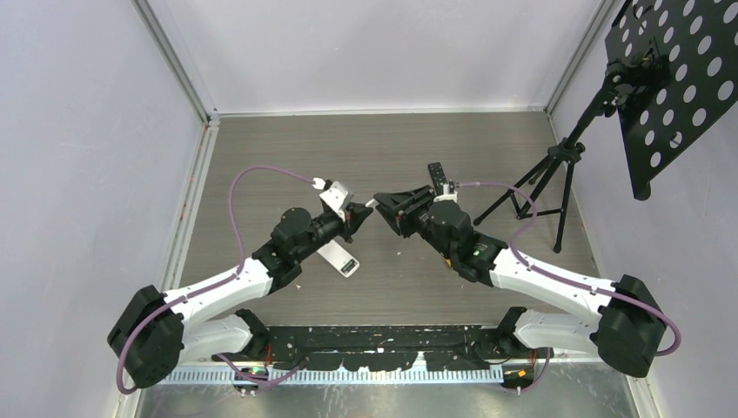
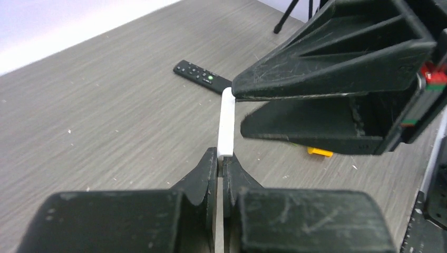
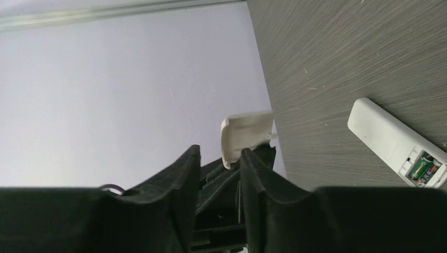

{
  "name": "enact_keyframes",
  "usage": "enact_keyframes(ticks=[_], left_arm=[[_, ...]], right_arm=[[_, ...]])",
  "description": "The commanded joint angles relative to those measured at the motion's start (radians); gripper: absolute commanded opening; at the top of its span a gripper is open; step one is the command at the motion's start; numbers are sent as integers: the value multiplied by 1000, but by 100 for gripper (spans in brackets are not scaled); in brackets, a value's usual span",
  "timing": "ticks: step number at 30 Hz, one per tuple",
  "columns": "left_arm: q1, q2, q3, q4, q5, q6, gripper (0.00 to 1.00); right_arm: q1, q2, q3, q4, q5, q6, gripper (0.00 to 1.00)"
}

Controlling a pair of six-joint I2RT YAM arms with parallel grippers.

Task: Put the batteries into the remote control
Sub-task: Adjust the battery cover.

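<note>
L gripper (image 2: 221,163) sits closest in its wrist cam, fingers pinched tight on 1 white battery cover (image 2: 226,124), held edge-up off the table (image 2: 105,121). R gripper (image 3: 220,155) meets it tip to tip. Its fingers stand partly apart w/ the cover's far end just at their tips, not clamped as far as we can tell.

We count 2 remotes: 1 white remote (image 3: 385,137) lying back-up w/ its compartment uncovered, beside the L wrist in the top cam, and 1 black remote (image 2: 203,77), buttons up, farther back. We see 2 batteries, at least 1 w/ a green label, seated in that compartment; print too small to read.

1 small orange item (image 2: 320,152) lies behind the R fingers, mostly hidden; we can't tell what it is. Tripod (image 1: 548,187) w/ perforated black board (image 1: 670,78) stands at far right, well apart.
</note>
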Motion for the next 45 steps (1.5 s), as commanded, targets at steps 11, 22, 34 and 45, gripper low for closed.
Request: enact_keyframes(ticks=[11,22,34,45], left_arm=[[-37,10,116,-64,-39,536,0],[-70,6,125,-53,-99,734,0],[-163,31,139,-62,-203,858,0],[-167,21,122,-37,-264,797,45]], right_arm=[[1,30,244,-323,23,-153,45],[0,68,284,-371,49,-181,32],[-5,79,289,-379,59,-156,16],[-8,32,247,-370,81,-148,0]])
